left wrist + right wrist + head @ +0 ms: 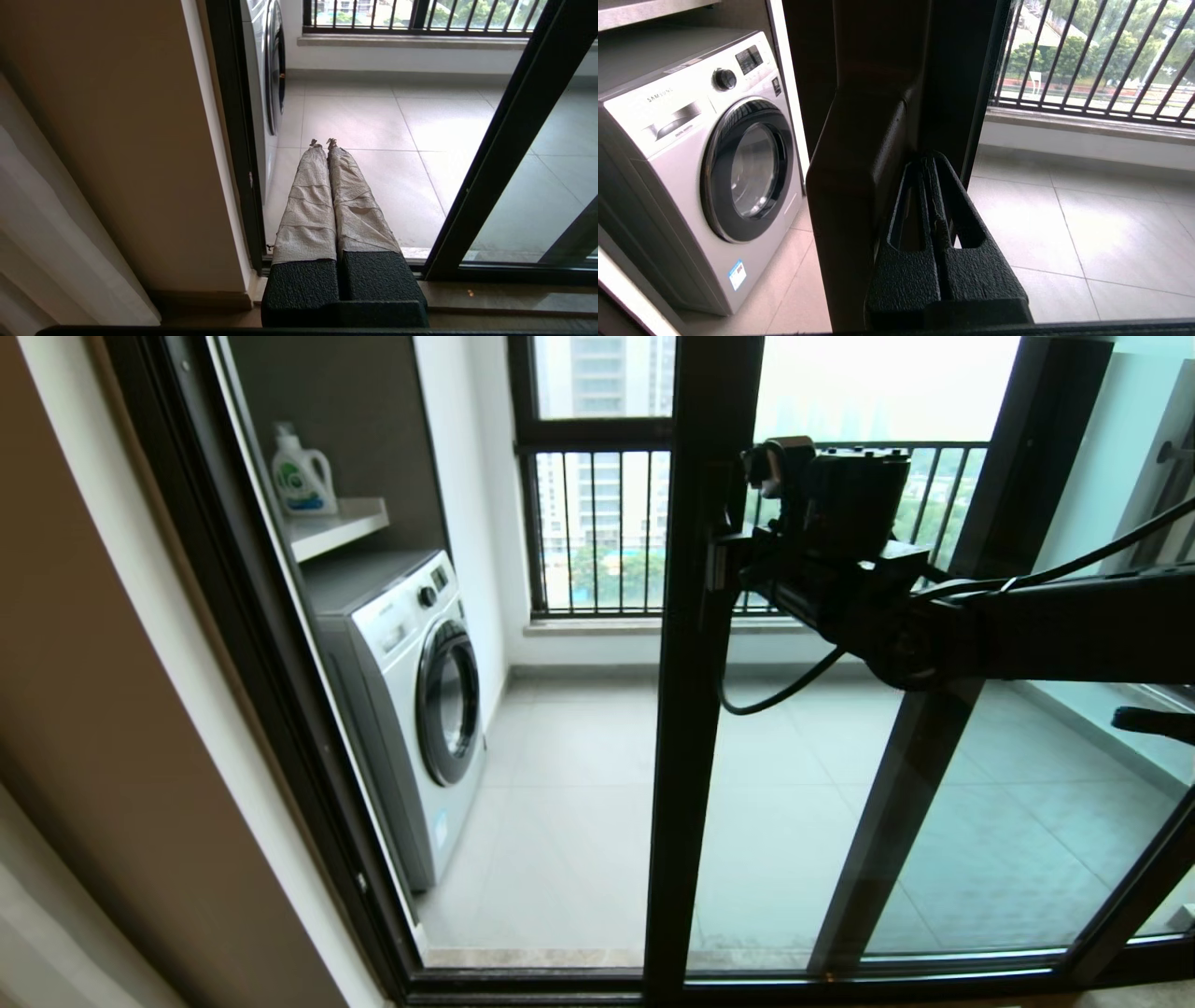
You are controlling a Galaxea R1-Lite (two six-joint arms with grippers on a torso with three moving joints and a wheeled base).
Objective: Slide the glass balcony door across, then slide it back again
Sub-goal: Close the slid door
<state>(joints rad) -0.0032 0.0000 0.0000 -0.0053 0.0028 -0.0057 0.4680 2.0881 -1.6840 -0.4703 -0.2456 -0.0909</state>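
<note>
While the door (695, 644) stands partway across its opening, its black upright sits well to the right of the washer (411, 700), leaving an open gap between that upright and the frame (271, 691) beside the washer. Through the gap, grey floor tiles (569, 803) run back to a window (597, 532) with vertical bars. On the right of the upright, the door's glass overlaps a second dark-framed panel (943, 709) whose upright leans across the view behind it.

Against the door's upright, the right gripper (930, 163) is raised to roughly the height of the washer's top, its arm reaching in from the right. Its fingers are pressed together with nothing between them, and their tips lie tucked in behind the bar handle (859, 196), touching or almost touching the upright; the exact contact is hidden in shadow.

Farther from the door, the left gripper (323, 142) hangs low near the threshold, pointing into the gap between washer and door. Its cloth-wrapped fingers (308, 200) are also closed tight and hold nothing. Above the washer, a detergent bottle (302, 474) stands on a shelf (341, 527).
</note>
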